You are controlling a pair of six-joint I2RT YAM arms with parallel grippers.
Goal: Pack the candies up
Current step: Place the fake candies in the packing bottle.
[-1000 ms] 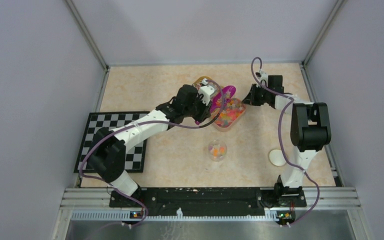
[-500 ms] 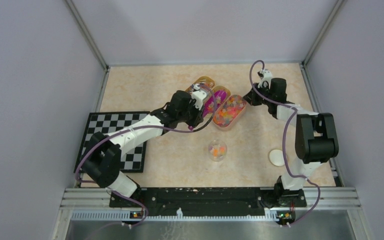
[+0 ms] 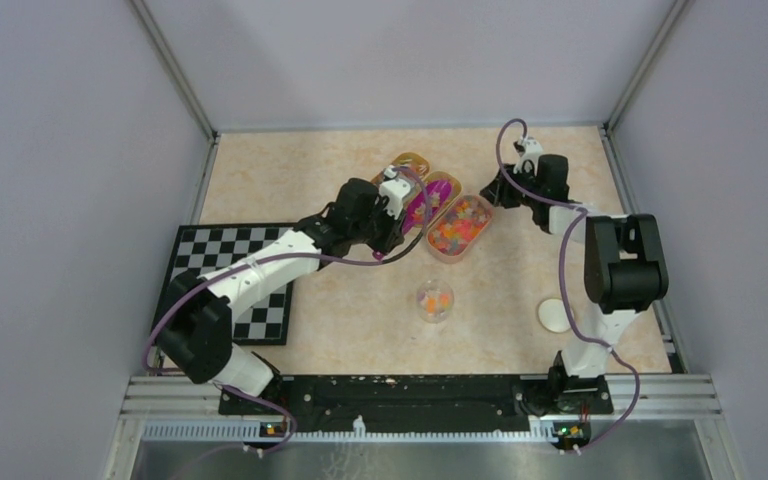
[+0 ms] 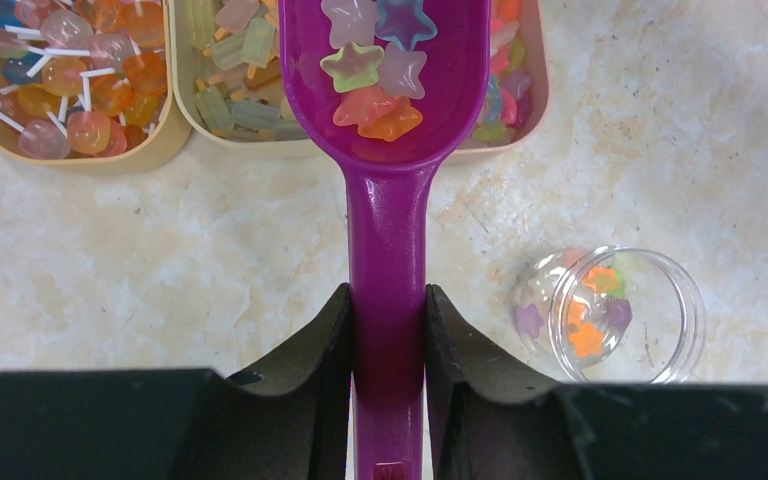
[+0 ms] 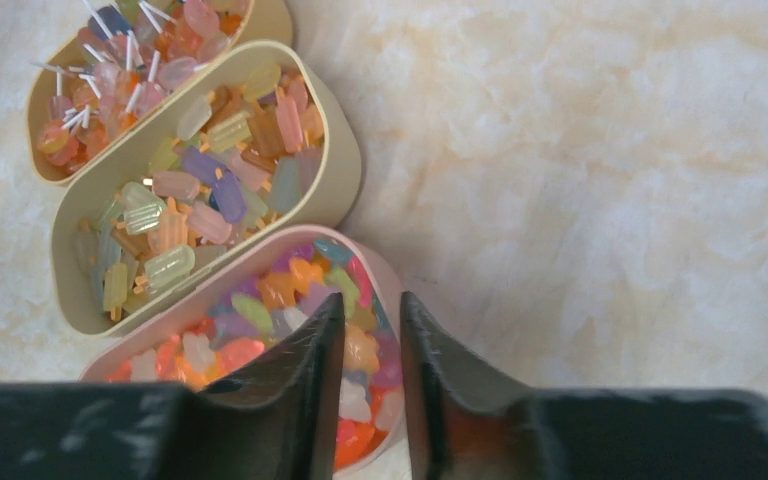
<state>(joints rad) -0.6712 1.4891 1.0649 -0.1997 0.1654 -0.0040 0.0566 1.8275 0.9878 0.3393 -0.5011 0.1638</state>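
Observation:
My left gripper (image 4: 387, 296) is shut on the handle of a purple scoop (image 4: 388, 150). Its bowl carries several star candies (image 4: 375, 70) and hangs over the row of trays. From above the scoop (image 3: 421, 206) sits over the middle tray, beside the pink tray (image 3: 482, 206) heaped with candies (image 3: 457, 226). My right gripper (image 5: 372, 306) stands at the far end of the pink tray (image 5: 382, 276), jaws slightly apart astride its rim, with candies (image 5: 260, 292) showing in the gap. A clear round jar (image 4: 615, 316) holding a few stars stands near the front (image 3: 434, 301).
Two beige trays lie left of the pink one: one with lollipops (image 4: 60, 90), one with ice-lolly shapes (image 5: 200, 190). A checkerboard mat (image 3: 260, 300) lies at the left. A white disc (image 3: 554, 315) rests near the right arm's base. Metal frame posts border the table.
The left gripper has drawn the loaded scoop back and left a little. The right gripper's jaws have parted at the tray's far end, and the tray now lies flat.

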